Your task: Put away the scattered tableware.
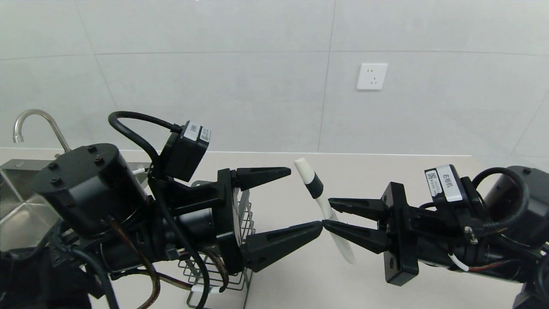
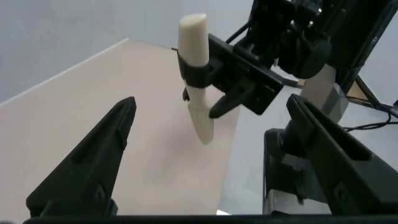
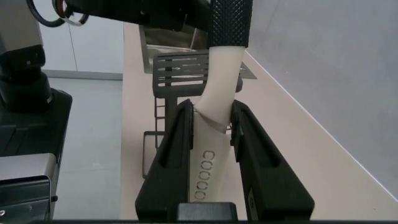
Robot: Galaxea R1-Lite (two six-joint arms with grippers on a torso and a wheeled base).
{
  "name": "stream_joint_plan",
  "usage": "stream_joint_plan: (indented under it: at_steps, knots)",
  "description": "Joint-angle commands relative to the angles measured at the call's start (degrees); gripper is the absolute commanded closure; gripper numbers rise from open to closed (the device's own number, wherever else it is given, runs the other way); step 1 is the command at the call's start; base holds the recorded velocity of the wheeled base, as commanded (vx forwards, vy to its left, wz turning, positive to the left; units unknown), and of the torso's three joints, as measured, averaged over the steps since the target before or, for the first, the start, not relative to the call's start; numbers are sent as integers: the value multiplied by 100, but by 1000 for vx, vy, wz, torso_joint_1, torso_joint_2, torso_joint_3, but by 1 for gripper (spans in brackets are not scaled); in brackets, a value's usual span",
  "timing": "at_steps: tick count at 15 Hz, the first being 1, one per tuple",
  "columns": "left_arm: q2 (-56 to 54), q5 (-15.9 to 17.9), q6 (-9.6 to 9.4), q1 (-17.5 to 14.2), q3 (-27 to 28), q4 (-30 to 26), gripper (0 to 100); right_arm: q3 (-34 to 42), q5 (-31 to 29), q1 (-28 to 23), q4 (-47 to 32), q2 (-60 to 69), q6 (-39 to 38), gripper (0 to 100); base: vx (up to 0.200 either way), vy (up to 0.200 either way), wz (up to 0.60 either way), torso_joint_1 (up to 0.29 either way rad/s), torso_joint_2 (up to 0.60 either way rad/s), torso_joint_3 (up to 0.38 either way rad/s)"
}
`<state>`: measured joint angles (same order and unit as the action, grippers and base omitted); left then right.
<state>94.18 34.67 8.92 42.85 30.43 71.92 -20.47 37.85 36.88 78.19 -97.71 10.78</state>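
Observation:
A white utensil (image 1: 315,186) with a cream handle and a black grip band hangs tilted above the counter, handle end up. My right gripper (image 1: 327,212) is shut on its flat white blade, which has a row of oval holes (image 3: 205,171). In the right wrist view the fingers (image 3: 180,134) clamp the utensil (image 3: 221,81) just below the handle. My left gripper (image 1: 305,199) is open, its two fingers spread wide facing the utensil from the left without touching it. The left wrist view shows the utensil (image 2: 193,43) between and beyond its open fingers (image 2: 106,146).
A metal wire rack (image 1: 243,214) stands on the beige counter (image 1: 386,171) under my left arm, also seen as the rack (image 3: 177,68). A steel sink (image 1: 17,189) with a faucet (image 1: 34,118) lies at the far left. A wall socket (image 1: 372,76) is behind.

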Motion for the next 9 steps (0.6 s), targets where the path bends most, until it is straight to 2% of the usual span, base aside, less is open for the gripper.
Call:
stream_joint_plan:
  at_steps: [1, 6, 9]
  knots:
    - [504, -4, 31, 92, 104, 349, 0, -10, 3, 30, 3, 6, -5, 100, 0, 0, 0, 0, 0, 0]
    - [979, -4, 39, 127, 367, 981, 0, 17, -23, 180, 425, -3, -445, 100, 0, 0, 0, 0, 0, 0]
    - [1023, -4, 250, 136, 526, 1307, 0, 17, -59, 188, 434, -3, -454, 100, 0, 0, 0, 0, 0, 0]
